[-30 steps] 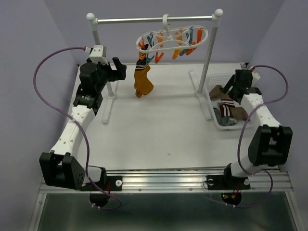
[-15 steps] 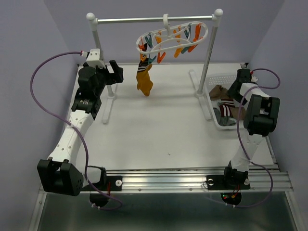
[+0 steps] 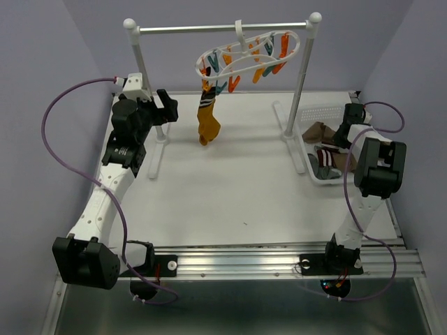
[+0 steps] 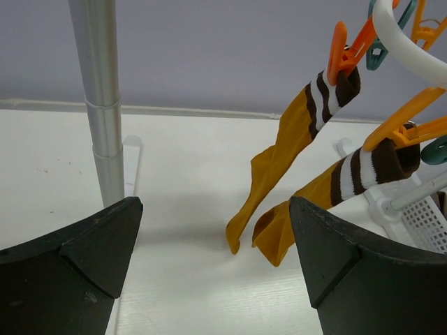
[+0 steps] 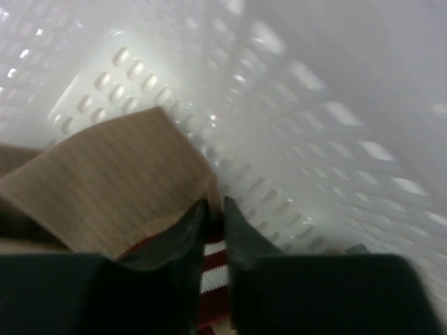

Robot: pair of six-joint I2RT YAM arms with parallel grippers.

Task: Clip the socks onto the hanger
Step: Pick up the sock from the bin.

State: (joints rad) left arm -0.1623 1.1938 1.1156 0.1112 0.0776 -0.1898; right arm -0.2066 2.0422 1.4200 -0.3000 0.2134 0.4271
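The white oval hanger [image 3: 248,52] with orange and teal clips hangs from the rail. Two mustard socks [image 3: 206,118] with dark and white striped cuffs hang clipped at its left end. In the left wrist view they dangle ahead, one sock [image 4: 293,132] behind the other [image 4: 314,202], under the hanger ring [image 4: 412,42]. My left gripper [image 3: 164,105] [image 4: 216,237] stands open and empty, left of those socks. My right gripper [image 3: 335,142] [image 5: 215,209] reaches down into the basket, shut on the edge of a tan sock [image 5: 105,181] with a red and white striped cuff.
The white plastic basket [image 3: 316,112] [image 5: 314,105] at the right holds brown, grey and tan socks [image 3: 323,167]. The silver rail [image 3: 223,28] rests on silver posts; its left post [image 4: 101,105] stands close in front of my left gripper.
My right gripper has gone from open to shut on the tan sock inside the basket. The right arm's elbow folded up. The left arm drew slightly left and the hanging socks swayed.
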